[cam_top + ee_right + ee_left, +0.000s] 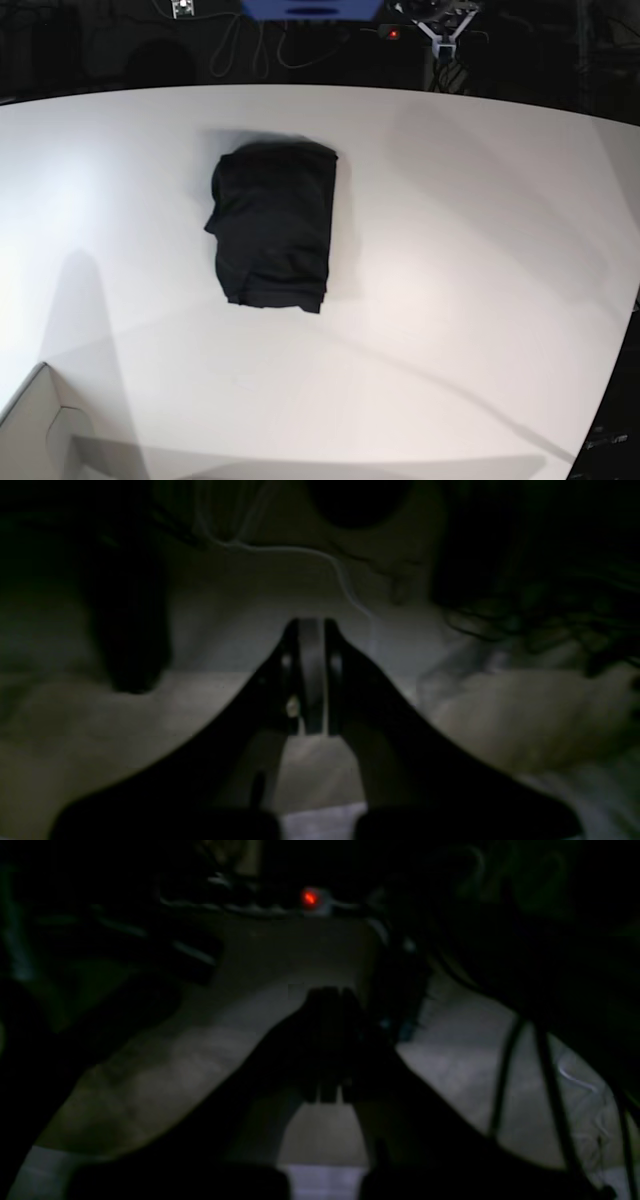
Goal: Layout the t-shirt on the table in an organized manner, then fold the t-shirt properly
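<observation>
Folded black soft-fabric t-shirt (273,225) is lying at 11 o'clock of centre on the large white curved-edge table (480,250). Left gripper (330,1000) and right gripper (311,630) fingers are pressing together, holding nothing.

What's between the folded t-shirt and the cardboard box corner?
Nothing: in the base view, only bare white table with faint shadows lies between the t-shirt and the box corner.
</observation>
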### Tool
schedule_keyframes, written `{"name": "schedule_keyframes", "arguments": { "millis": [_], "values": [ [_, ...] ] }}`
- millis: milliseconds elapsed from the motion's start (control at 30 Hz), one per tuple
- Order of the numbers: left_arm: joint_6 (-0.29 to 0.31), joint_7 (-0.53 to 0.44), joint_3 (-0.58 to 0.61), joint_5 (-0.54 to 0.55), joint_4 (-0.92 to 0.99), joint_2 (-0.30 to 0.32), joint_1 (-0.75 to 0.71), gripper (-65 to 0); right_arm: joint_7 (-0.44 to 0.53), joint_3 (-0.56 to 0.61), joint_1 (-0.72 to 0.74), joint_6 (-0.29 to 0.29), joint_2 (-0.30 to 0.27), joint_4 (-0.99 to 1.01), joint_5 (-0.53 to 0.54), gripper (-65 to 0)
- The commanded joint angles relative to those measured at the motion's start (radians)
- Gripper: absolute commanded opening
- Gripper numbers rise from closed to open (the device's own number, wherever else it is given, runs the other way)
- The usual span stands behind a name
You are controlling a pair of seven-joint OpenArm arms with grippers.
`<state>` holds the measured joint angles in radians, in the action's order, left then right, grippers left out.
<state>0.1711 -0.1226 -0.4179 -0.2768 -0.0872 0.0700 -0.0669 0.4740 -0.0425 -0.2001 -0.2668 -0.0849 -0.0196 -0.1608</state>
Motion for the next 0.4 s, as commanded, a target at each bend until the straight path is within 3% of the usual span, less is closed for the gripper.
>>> {"name": "schedule_keyframes", "arguments": {
  "millis": [0, 367],
  "values": [
    [-0.006, 0.024, 0.000, -0.002, -0.009, 0.012, 0.016, -65.0, -0.007, -0.003, -0.006, -0.027, -0.003, 0.002, 0.007, -65.0],
    [-0.006, 0.061, 0.001, -0.002, -0.006, 0.017, 0.031, -65.0, -0.051, 0.002, -0.002, -0.027, 0.021, 0.002, 0.007, -65.0]
  ]
}}
